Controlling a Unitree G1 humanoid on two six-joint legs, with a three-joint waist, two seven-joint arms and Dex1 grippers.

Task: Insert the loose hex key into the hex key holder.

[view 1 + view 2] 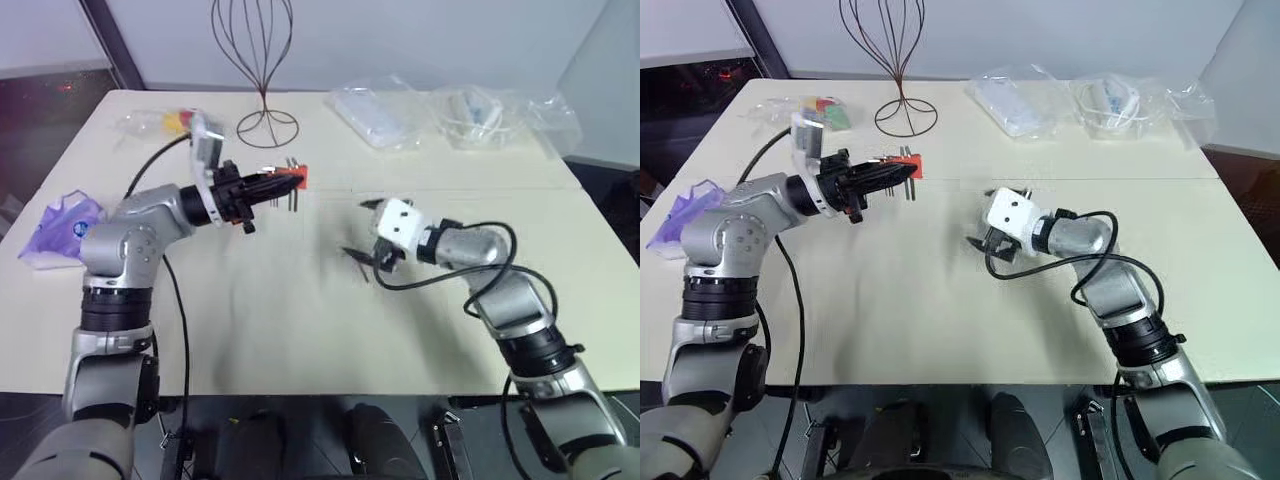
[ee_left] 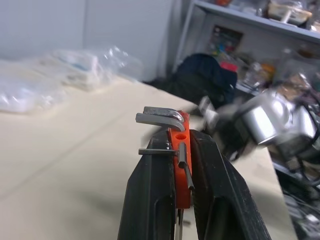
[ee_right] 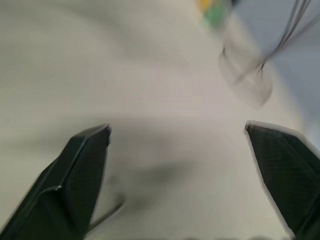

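Observation:
My left gripper (image 1: 272, 186) is shut on the hex key holder (image 1: 290, 178), an orange-red block with short grey keys sticking out of it, held above the table's far middle. In the left wrist view the holder (image 2: 179, 160) sits clamped between the two black fingers. My right gripper (image 1: 362, 230) hangs low over the table to the right of the holder, its fingers spread wide with nothing between them. A thin grey rod (image 3: 106, 216), blurred, lies on the table by one finger; it looks like the loose hex key (image 1: 358, 266).
A wire stand (image 1: 262, 60) rises at the back behind the holder. Clear plastic bags (image 1: 380, 115) lie at the back right, and a bag of coloured items (image 1: 165, 123) at the back left. A purple packet (image 1: 62, 230) rests near the table's left edge.

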